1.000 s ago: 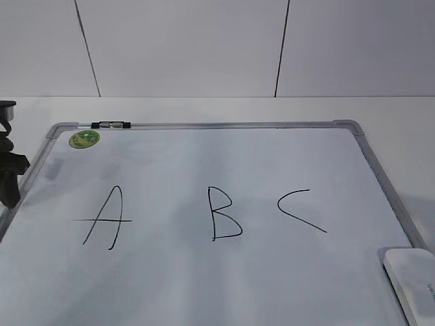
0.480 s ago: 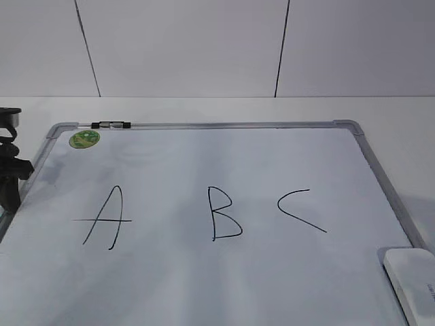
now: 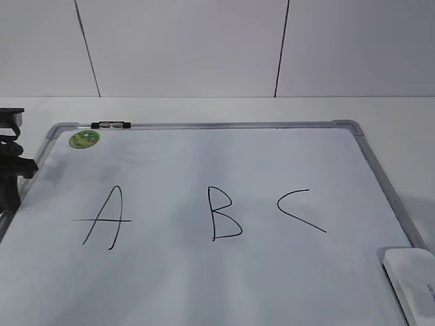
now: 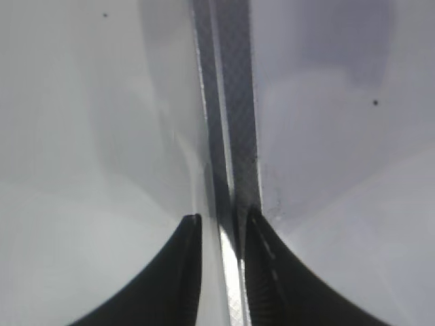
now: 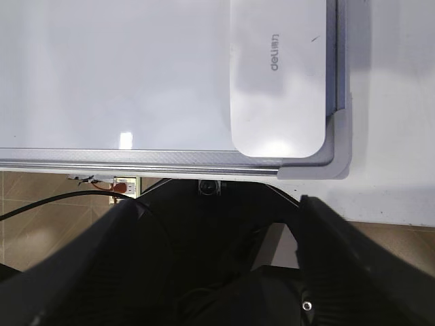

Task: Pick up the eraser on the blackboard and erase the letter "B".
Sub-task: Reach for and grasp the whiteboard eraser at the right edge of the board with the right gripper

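Observation:
The blackboard (image 3: 204,125) is a white board with a grey frame, lying flat with a black "A", "B" and "C" drawn on it. The letter "B" (image 3: 224,214) is in the middle. The eraser (image 3: 411,282) is a flat white block lying on the board's near right corner; it also shows in the right wrist view (image 5: 279,75). My right gripper (image 5: 217,231) is open and empty, just off the board's near edge, short of the eraser. My left gripper (image 3: 10,178) hangs over the board's left frame (image 4: 231,122), its jaws nearly together and empty (image 4: 221,216).
A small black-and-silver marker (image 3: 111,125) lies on the far frame, beside a round green sticker (image 3: 84,139). The white table (image 3: 394,112) runs round the board. Past the near edge, the right wrist view shows brown floor and cables (image 5: 41,204).
My left gripper has shifted slightly at the board's left edge. The eraser and the letters have not moved.

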Controlling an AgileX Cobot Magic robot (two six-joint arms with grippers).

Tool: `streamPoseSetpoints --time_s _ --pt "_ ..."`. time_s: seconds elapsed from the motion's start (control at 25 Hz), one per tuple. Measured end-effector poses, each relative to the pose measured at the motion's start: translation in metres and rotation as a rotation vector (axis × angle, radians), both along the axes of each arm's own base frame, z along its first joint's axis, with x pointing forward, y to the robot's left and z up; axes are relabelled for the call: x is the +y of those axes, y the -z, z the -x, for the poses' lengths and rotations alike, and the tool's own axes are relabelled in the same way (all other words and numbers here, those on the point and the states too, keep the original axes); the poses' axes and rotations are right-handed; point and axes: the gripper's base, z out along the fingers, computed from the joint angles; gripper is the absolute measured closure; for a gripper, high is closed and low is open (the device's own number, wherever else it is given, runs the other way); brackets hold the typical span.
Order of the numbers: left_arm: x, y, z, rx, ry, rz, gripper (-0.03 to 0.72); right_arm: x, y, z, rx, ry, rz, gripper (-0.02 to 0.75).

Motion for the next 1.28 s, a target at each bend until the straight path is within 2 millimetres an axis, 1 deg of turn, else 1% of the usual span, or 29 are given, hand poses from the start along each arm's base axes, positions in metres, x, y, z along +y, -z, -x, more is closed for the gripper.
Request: streamPoseSetpoints --time_s 0.16,0.32,0.48,0.6,0.76,0.88,1.04,1.28 --pt "-0.001 0.0 0.0 0.001 -0.002 0.006 0.622 0.0 0.0 0.0 0.0 0.001 0.0 0.165" --pt "-0.001 0.0 0.0 0.002 -0.018 0.009 0.657 0.0 0.0 0.0 0.0 0.001 0.0 0.165" --pt "-0.001 0.0 0.0 0.003 -0.024 0.011 0.66 0.0 0.0 0.0 -0.001 -0.003 0.005 0.165" --pt "-0.001 0.0 0.0 0.005 -0.026 0.011 0.66 -0.004 0.001 -0.001 -0.006 0.002 0.054 0.16" --pt "-0.001 -0.001 0.0 0.003 -0.026 0.011 0.66 -0.009 0.002 -0.001 -0.012 0.006 0.109 0.091" --pt "-0.001 -0.001 0.0 0.004 -0.026 0.011 0.66 -0.009 0.002 -0.003 0.0 0.009 0.105 0.068" --pt "-0.001 -0.001 0.0 0.004 -0.027 0.013 0.661 -0.006 0.006 -0.014 0.042 0.009 0.085 0.064" --pt "-0.002 -0.001 0.0 0.004 -0.031 0.019 0.663 -0.003 0.019 -0.04 0.127 0.013 0.094 0.06"
